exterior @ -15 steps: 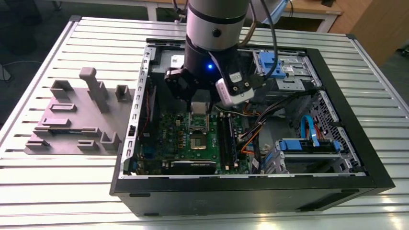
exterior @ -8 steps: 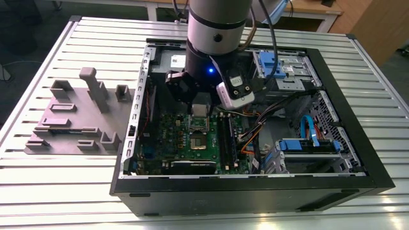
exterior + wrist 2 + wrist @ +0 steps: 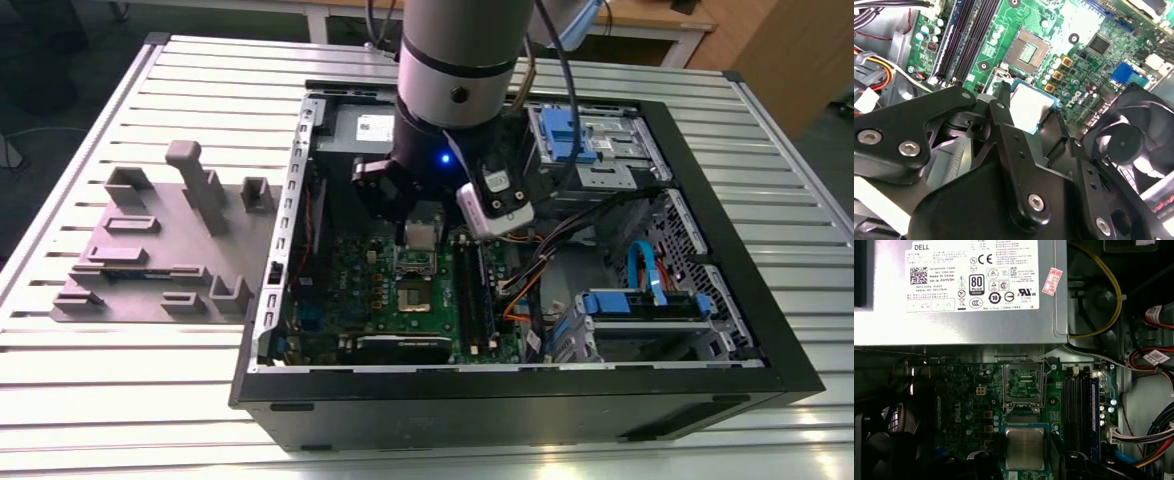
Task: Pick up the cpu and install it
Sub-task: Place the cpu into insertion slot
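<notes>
The cpu point(image 3: 420, 236), a small square chip with a shiny metal top, hangs in my gripper point(image 3: 422, 232) above the green motherboard point(image 3: 360, 290) inside the open computer case. In the second wrist view, two black fingers point(image 3: 1004, 100) clamp the cpu point(image 3: 1030, 106) by opposite edges, and the open socket point(image 3: 1028, 50) lies on the board just beyond it. In the first wrist view, the cpu point(image 3: 1024, 446) sits between the fingertips point(image 3: 985, 460), with the raised socket lid point(image 3: 1023, 385) right beside it. The gripper point(image 3: 1026, 462) is shut on the chip.
A grey power supply point(image 3: 964, 290) borders the board. Memory slots point(image 3: 1079, 405) and bundled cables point(image 3: 1134, 435) flank the socket on one side, and a black fan point(image 3: 1126, 145) on the other. Blue drive cages point(image 3: 641, 305) fill the case's right in the exterior view. A grey fixture point(image 3: 160, 240) rests on the slatted table.
</notes>
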